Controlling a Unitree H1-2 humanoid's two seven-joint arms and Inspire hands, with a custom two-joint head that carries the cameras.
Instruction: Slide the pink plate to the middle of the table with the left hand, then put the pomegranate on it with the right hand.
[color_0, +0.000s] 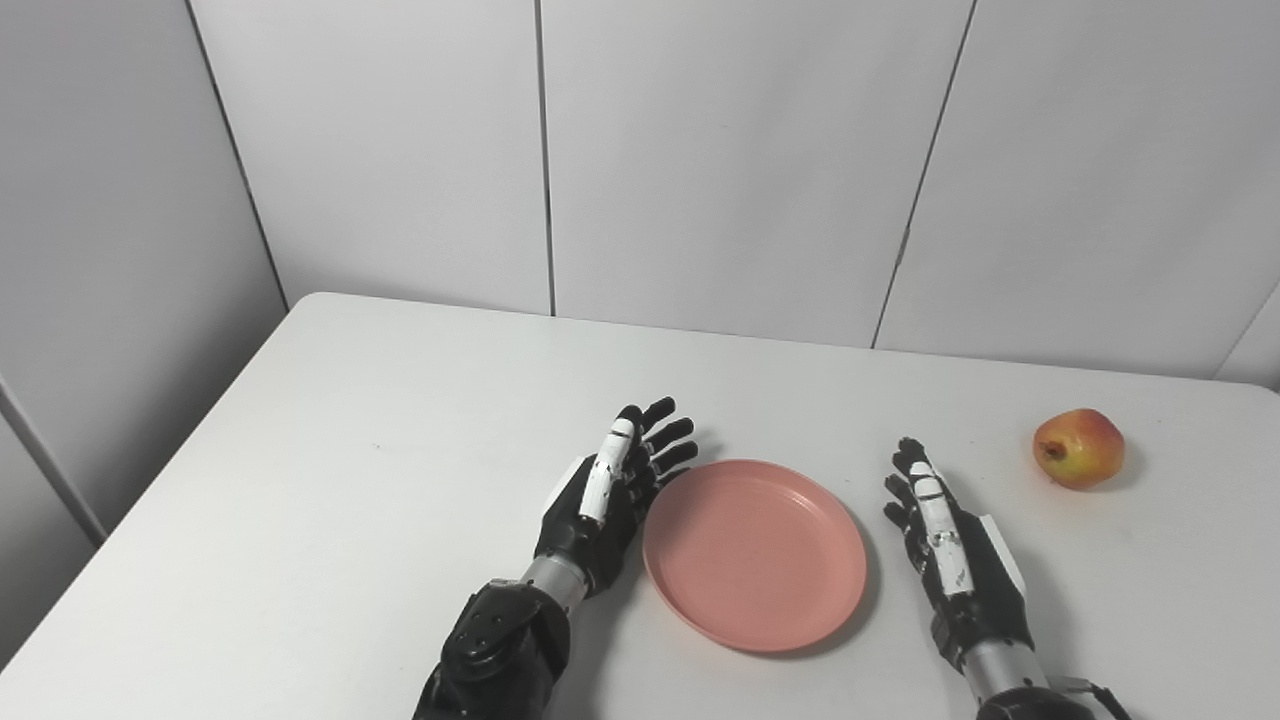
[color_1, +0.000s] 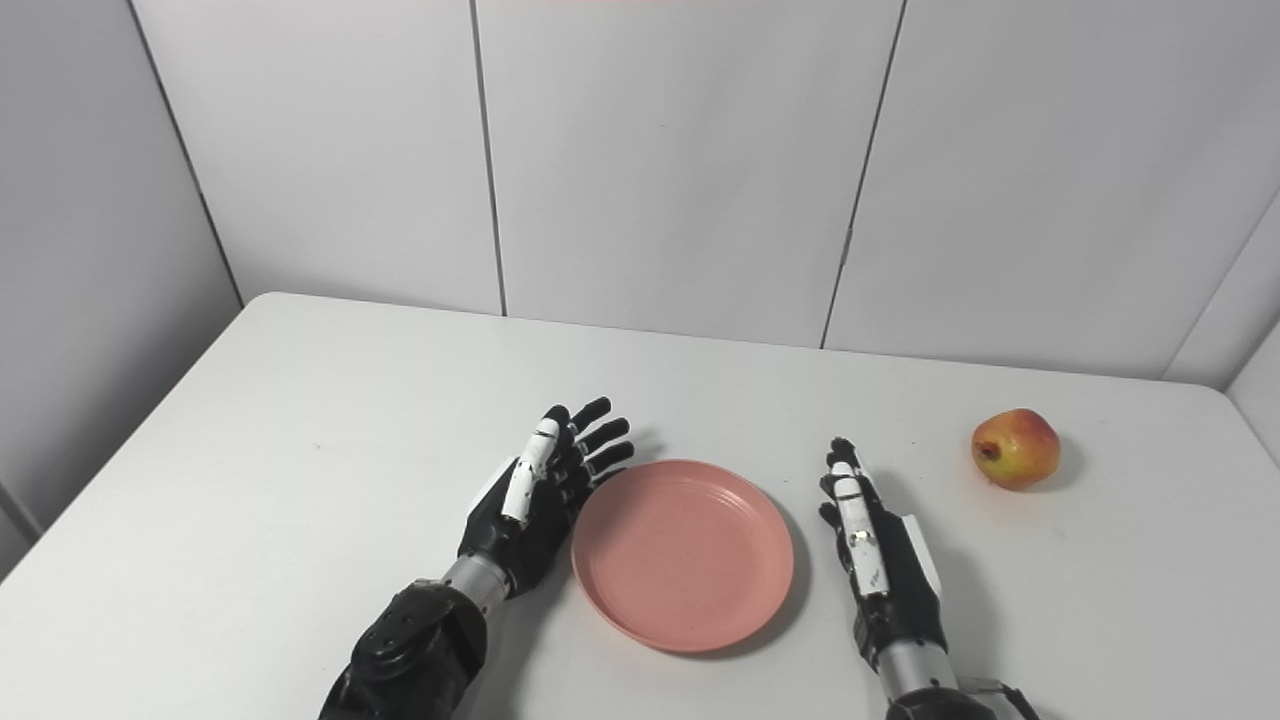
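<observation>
The pink plate (color_0: 755, 552) lies flat on the white table (color_0: 350, 480), near its front middle, with nothing on it. My left hand (color_0: 612, 490) stands on edge right against the plate's left rim, fingers spread and pointing away from me, holding nothing. My right hand (color_0: 945, 545) rests open a short way to the right of the plate, apart from it. The pomegranate (color_0: 1079, 448), yellow and red, sits on the table at the far right, beyond and to the right of the right hand.
Grey wall panels (color_0: 740, 160) close off the back of the table. The table's left edge (color_0: 150, 490) runs diagonally toward me, and its right rear corner shows in the right eye view near the pomegranate (color_1: 1016, 448).
</observation>
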